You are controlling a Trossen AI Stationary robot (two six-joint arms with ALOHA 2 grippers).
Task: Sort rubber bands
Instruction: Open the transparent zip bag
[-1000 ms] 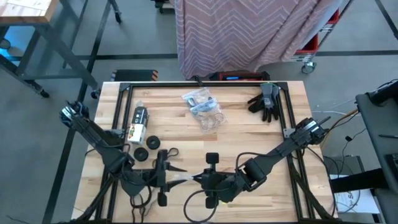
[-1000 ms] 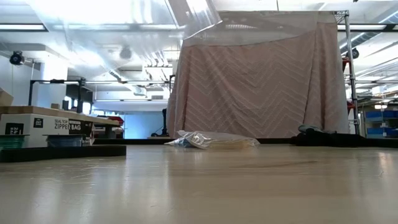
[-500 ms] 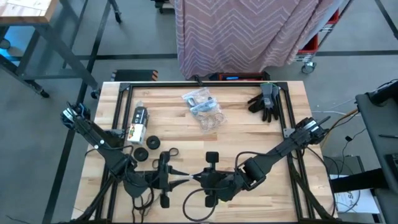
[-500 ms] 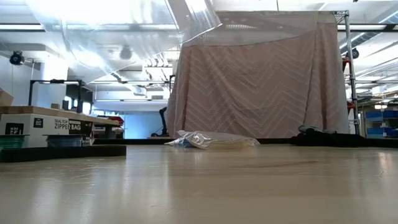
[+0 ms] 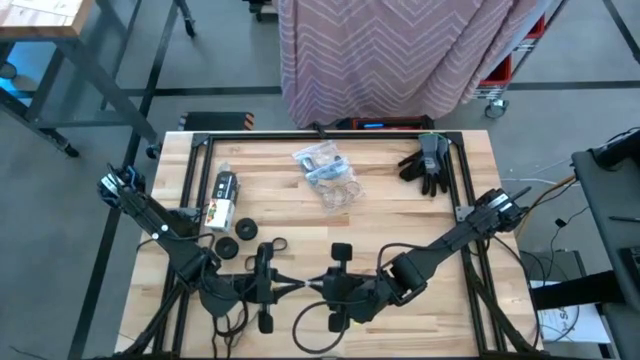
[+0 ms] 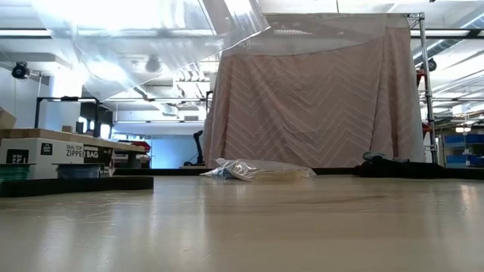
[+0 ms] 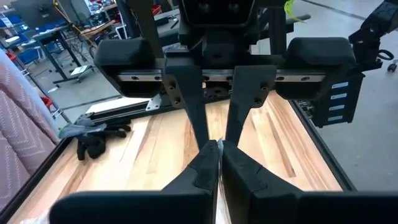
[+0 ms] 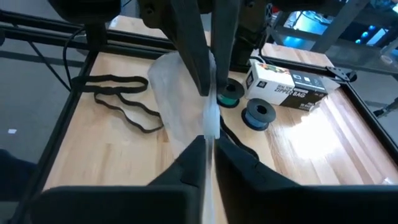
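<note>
My two grippers meet tip to tip above the table's near middle. Between them is a clear plastic bag (image 8: 173, 102), which fills the top left of the low view as a bag sheet (image 6: 151, 45). My left gripper (image 7: 217, 155) is shut on it from the left. My right gripper (image 8: 208, 158) opens slightly around it from the right. Black rubber bands (image 8: 118, 87) lie flat on the table below, near the left. A second clear bag (image 5: 328, 172), holding blue and tan bands, lies at the far middle. My left gripper pinches the clear bag's upper edge (image 7: 217, 190) between its two fingers, coming nearly level from the table's left. The bag hangs slack below the fingers, clear of the table. My right gripper has the same edge (image 8: 209, 134) between its two fingers, coming from the table's right and slanting slightly down. Its fingertips face the left gripper's across the edge. Only a narrow gap shows between its fingers.
A box of zipper bags (image 5: 221, 200) and some small rolls (image 5: 236, 240) sit at the left. Dark gloves (image 5: 425, 165) lie at the far right. A black frame rail (image 5: 320, 134) borders the table, and a striped curtain (image 6: 310, 98) hangs beyond it.
My left gripper has shut its fingers on the clear bag's edge, while both arms have stayed in place. The bag has stayed lifted between the two grippers.
</note>
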